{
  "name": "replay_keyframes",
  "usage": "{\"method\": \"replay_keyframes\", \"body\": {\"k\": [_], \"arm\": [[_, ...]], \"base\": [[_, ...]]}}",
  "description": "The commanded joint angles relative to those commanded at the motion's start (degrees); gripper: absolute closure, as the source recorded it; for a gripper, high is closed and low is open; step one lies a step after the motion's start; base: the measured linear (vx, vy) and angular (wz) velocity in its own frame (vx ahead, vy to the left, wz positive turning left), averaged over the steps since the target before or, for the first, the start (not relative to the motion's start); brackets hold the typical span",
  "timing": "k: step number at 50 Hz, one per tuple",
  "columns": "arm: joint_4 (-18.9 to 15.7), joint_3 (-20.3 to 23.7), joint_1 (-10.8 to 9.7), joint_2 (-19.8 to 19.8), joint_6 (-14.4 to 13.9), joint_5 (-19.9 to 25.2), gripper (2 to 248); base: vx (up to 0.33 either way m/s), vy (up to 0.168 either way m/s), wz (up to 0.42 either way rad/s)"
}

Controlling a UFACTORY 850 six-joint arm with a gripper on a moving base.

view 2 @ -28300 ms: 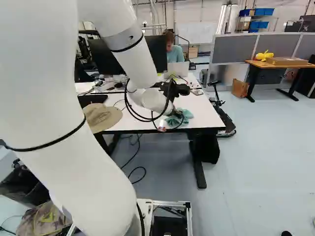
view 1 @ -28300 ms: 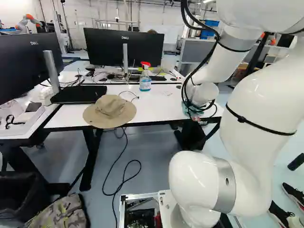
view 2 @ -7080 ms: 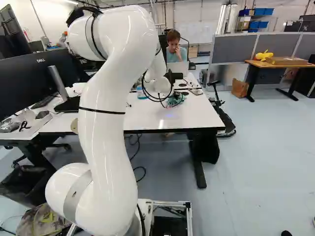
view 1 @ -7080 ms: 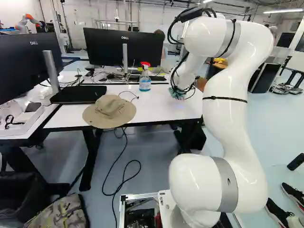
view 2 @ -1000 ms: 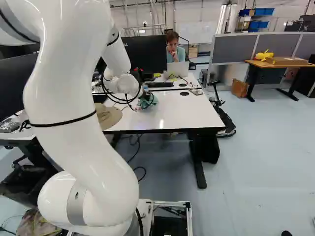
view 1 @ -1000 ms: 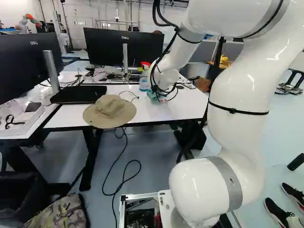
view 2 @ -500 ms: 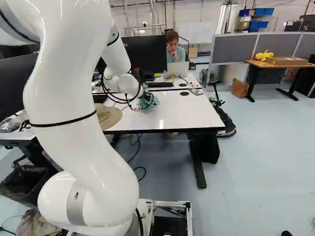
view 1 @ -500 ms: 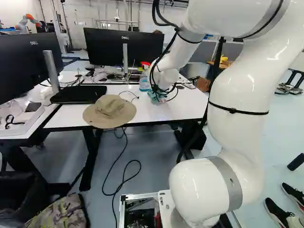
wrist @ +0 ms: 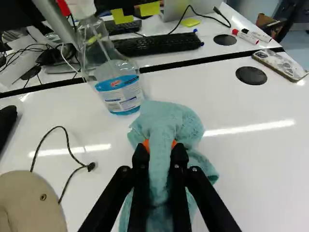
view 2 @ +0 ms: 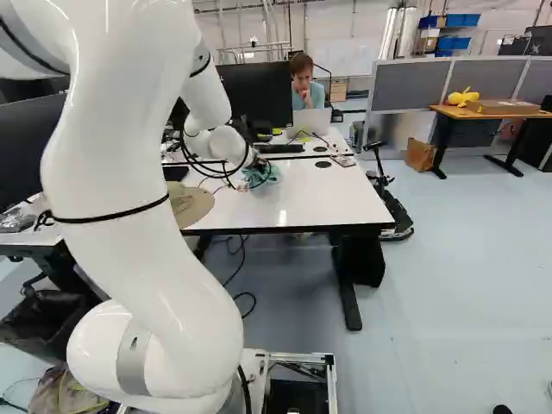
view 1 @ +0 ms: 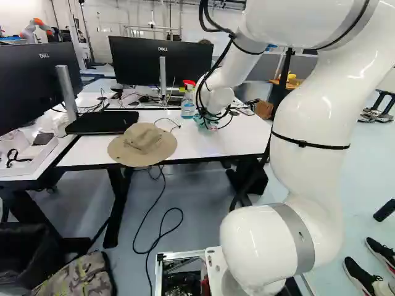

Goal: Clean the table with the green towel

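Pinching a crumpled blue-green cloth towel (wrist: 166, 121) between orange pads (wrist: 174, 144), the black two-fingered gripper (view 2: 254, 164) holds it near the white tabletop's (view 2: 328, 198) far edge.

In the left base view the bucket hat (view 1: 142, 145) lies left of the towel (wrist: 166, 125) in my hand (view 2: 255, 164), near the front edge of the near surface (view 2: 328, 198). The spray bottle (wrist: 118, 89) stands just behind the towel; the phone (wrist: 281, 65) lies right of it in the right base view, and the keyboard (wrist: 157, 45) behind, on the far surface (wrist: 164, 60).
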Motion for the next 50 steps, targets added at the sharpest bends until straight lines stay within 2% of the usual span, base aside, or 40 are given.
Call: {"method": "replay_keyframes", "body": {"k": [28, 50], "arm": [[0.0, -7.0, -3.4, -5.5, 0.0, 0.0, 201], [0.0, -13.8, -3.0, -11.0, 0.0, 0.0, 201]], "base": [[0.0, 0.0, 0.0], [0.0, 0.0, 0.0]]}}
